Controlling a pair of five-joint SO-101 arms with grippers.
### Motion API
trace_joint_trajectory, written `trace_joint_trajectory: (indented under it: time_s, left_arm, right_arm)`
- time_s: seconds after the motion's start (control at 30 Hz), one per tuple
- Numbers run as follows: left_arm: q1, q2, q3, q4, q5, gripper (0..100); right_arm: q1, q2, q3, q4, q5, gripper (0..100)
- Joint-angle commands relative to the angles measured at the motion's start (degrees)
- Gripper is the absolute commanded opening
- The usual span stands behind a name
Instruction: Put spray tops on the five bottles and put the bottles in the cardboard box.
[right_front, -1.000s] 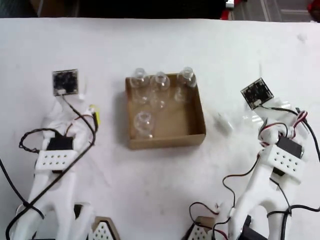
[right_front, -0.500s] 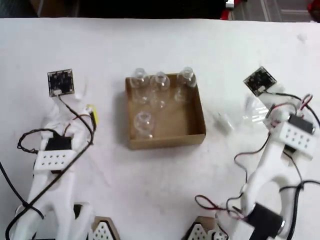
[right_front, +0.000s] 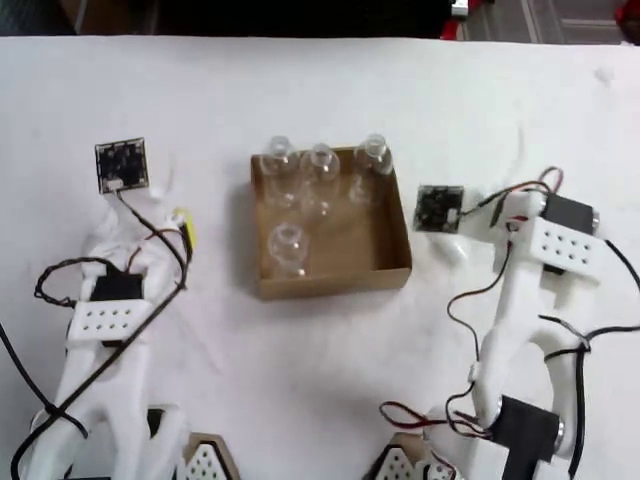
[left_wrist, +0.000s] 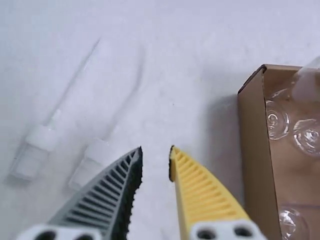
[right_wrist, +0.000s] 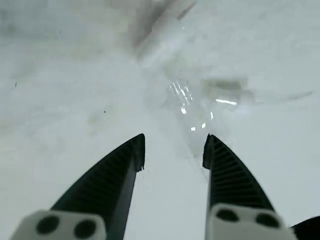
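Observation:
The cardboard box sits mid-table and holds several clear bottles without tops, one of them the front bottle. In the left wrist view, two white spray tops, one and the other, lie on the table. My left gripper hangs open just beside the nearer top, empty, with the box wall to its side. In the right wrist view, a clear bottle lies on its side on the table. My right gripper is open just short of it, holding nothing.
The table is white and bare beyond the box. The left arm stands left of the box and the right arm right of it, with loose cables around both bases.
The right arm has swung left toward the box, so its wrist now hangs over the lying bottle. The left arm shifted slightly at first, then kept still.

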Motion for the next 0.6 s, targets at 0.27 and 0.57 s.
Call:
trace_joint_trajectory:
  time_s: [0.27,0.57]
  left_arm:
    - [-0.8,-1.3,1.6,-6.2,-4.0,10]
    - [-0.7,-1.3,1.6,-6.4,-4.0,10]
  right_arm:
    - [-1.5,15.3,-10.2,-1.5,3.5,16.8]
    - [2.5,22.5,-14.6,-1.5,14.7,16.6]
